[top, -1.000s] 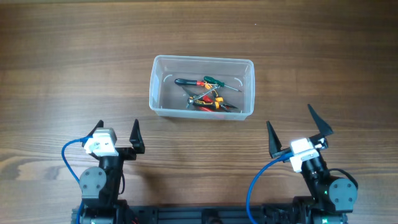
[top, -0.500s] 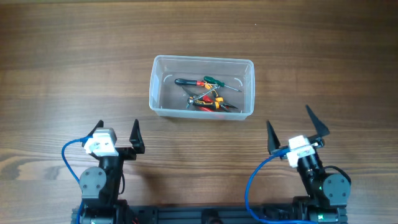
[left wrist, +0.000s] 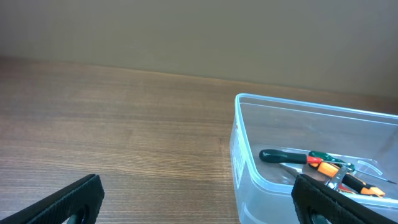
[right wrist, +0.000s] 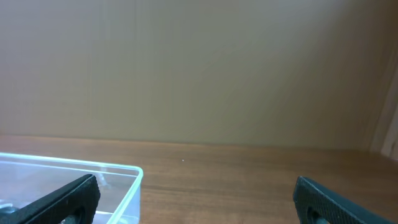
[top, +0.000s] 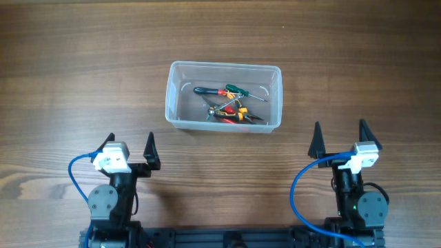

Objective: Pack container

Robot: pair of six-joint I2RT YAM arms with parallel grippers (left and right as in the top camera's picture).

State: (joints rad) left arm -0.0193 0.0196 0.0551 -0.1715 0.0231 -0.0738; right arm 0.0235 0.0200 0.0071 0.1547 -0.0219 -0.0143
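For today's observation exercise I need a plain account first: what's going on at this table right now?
Nothing is being handled at this moment. The clear plastic container sits on the wooden table and holds a small pile of hand tools, among them a black-handled screwdriver and a green-handled screwdriver. The left gripper and right gripper are both open and empty, near the table's front edge, apart from the container. Every tool in view is already inside, so packing looks finished.

container [left wrist: 239, 163] cut off lower right, tangled tools [top: 227, 105] indistinct
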